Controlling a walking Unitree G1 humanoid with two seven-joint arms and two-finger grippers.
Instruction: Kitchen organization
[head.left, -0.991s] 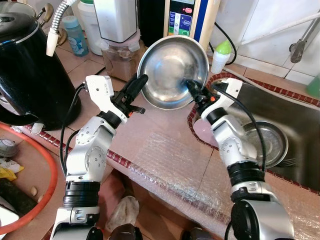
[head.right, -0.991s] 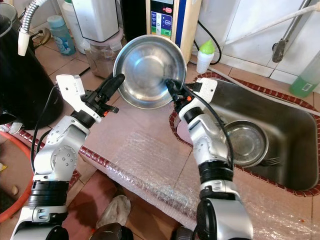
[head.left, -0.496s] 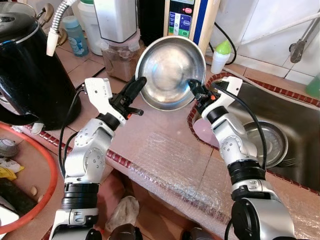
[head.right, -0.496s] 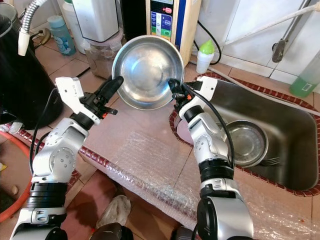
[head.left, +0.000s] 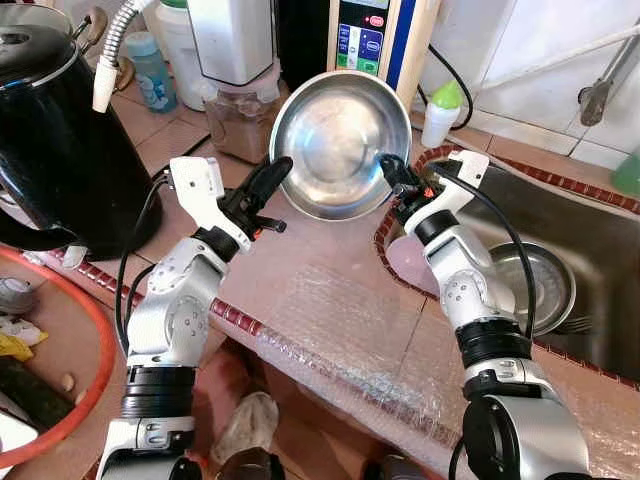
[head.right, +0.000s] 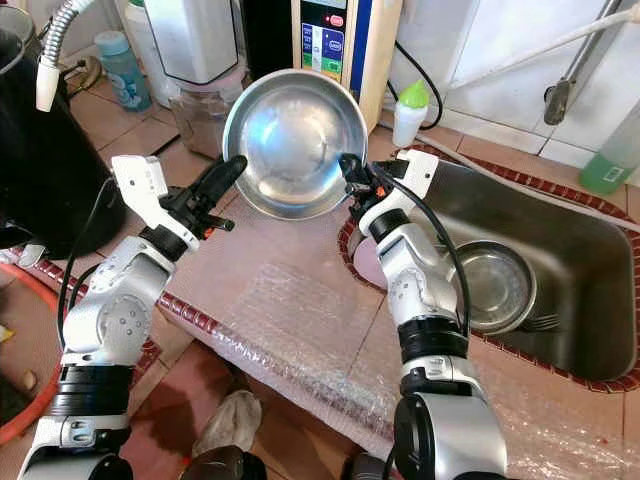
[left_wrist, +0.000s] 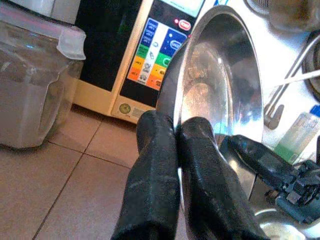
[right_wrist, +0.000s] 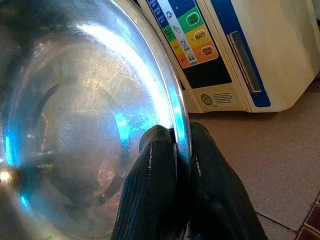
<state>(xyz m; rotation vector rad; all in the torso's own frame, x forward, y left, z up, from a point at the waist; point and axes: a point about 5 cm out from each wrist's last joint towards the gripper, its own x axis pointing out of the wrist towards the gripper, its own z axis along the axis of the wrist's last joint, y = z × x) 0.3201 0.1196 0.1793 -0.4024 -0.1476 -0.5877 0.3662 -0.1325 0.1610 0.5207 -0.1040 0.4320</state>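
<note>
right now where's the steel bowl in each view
Left eye: steel bowl top centre, tilted, held by left gripper and right gripper.
Right eye: top centre.
Left wrist: edge-on, pinched rim.
Right wrist: inside facing camera.
Shared landmark: button panel.

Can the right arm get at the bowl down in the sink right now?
Probably not yet. The right gripper is shut on the rim of the raised steel bowl, shared with the left gripper. The sink bowl lies uncovered nearby.
</note>
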